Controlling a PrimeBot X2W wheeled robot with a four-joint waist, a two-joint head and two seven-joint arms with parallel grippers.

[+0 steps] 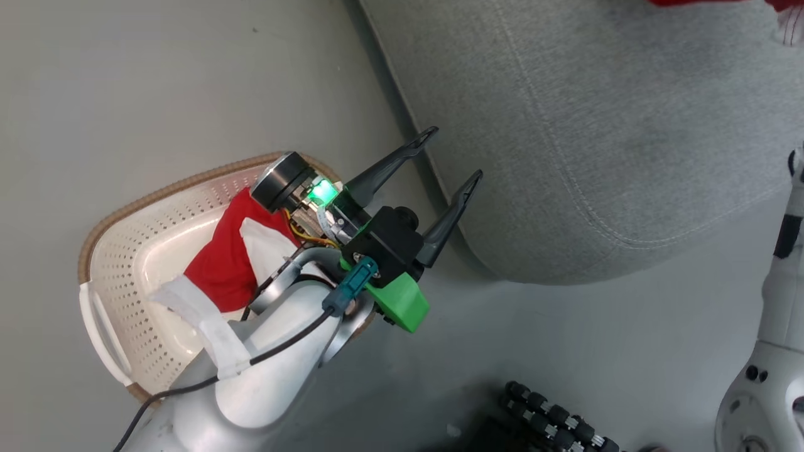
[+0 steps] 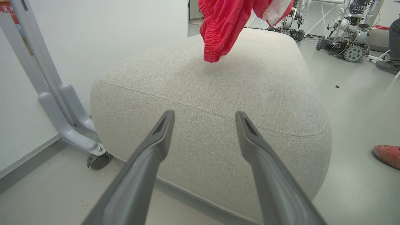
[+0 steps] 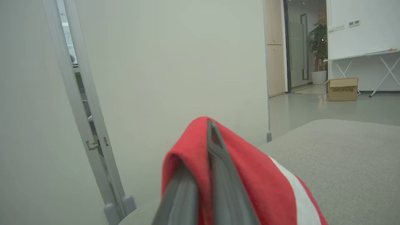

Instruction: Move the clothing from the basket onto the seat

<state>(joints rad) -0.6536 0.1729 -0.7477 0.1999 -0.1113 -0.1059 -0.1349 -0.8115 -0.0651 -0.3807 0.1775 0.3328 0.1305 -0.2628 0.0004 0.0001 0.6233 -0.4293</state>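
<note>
A soft bright red fabric garment (image 2: pixel 222 28) is pinched in the closed right gripper (image 3: pixel 211 131) above the large grey woven seat (image 2: pixel 218 109); the left gripper (image 1: pixel 456 151) is held wide, empty. Another red-and-white garment (image 1: pixel 226 263) is left in the cream perforated basket (image 1: pixel 119 301). Released near the rounded edge, the held garment could be lost to the floor (image 1: pixel 565 351).

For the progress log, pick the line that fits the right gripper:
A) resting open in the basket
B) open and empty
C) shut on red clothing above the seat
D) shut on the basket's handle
C: in the right wrist view the right gripper has its fingers pressed together with the red clothing draped around them, and the grey seat lies just beyond.
</note>
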